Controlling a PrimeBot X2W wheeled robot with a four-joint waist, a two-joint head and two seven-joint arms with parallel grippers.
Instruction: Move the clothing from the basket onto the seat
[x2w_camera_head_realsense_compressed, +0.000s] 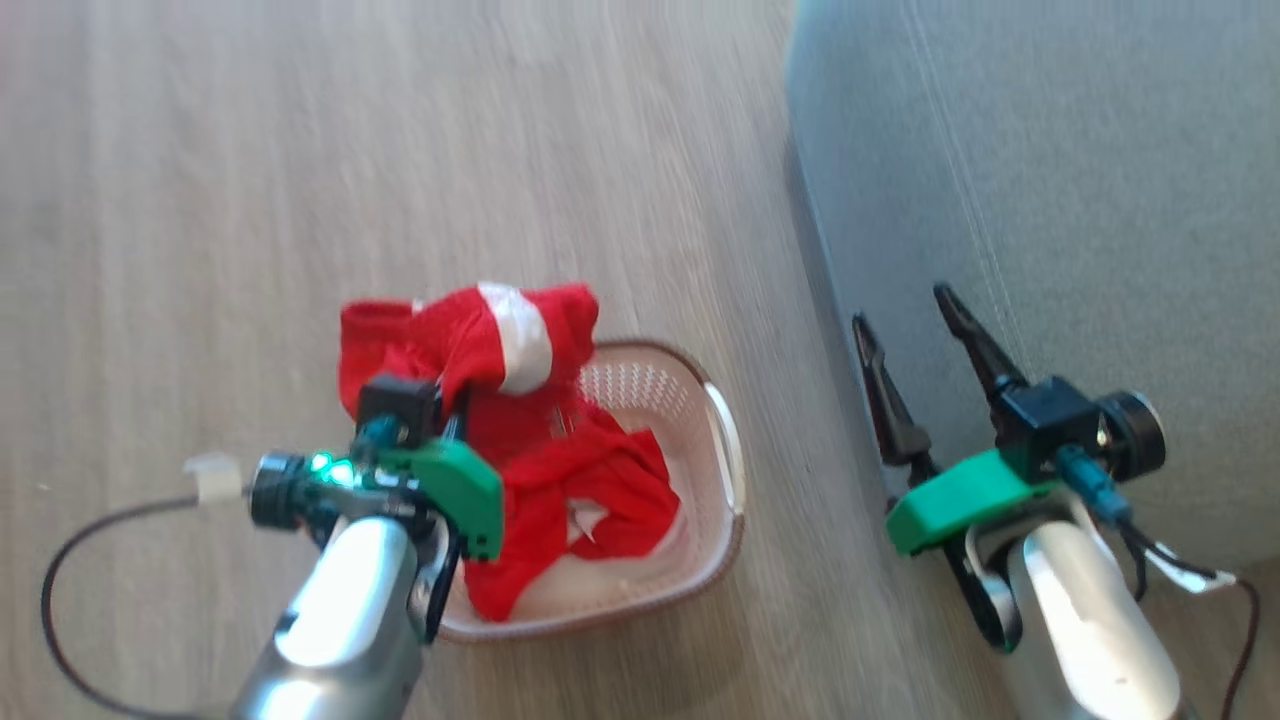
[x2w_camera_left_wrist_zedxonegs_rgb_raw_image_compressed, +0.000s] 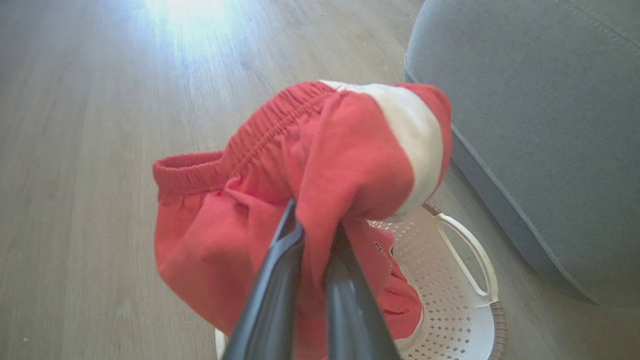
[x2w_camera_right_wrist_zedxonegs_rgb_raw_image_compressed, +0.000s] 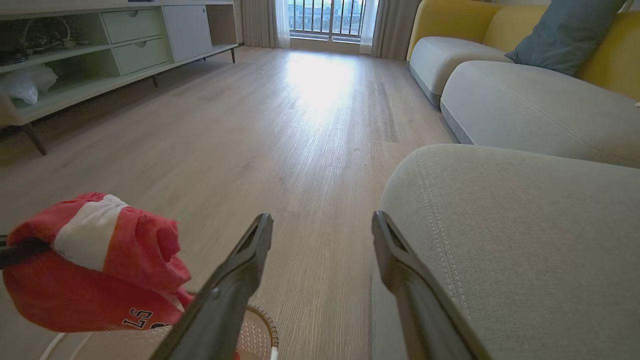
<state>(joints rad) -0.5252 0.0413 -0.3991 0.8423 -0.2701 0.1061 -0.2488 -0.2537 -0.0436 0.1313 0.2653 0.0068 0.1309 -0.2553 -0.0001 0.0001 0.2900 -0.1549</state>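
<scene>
My left gripper is shut on a red garment with a white band and an elastic waistband, lifted above the basket. The same garment hangs bunched over the basket's far left part, and its printed lettering shows in the right wrist view. A second red garment lies inside the cream perforated basket. The grey seat fills the right side. My right gripper is open, empty, at the seat's left edge, fingers spread over floor and cushion.
Pale wood floor surrounds the basket. A low cabinet with drawers runs along the far left wall. More sofa cushions, yellow backs and a blue-grey pillow stand beyond. A dark cable loops from my left arm.
</scene>
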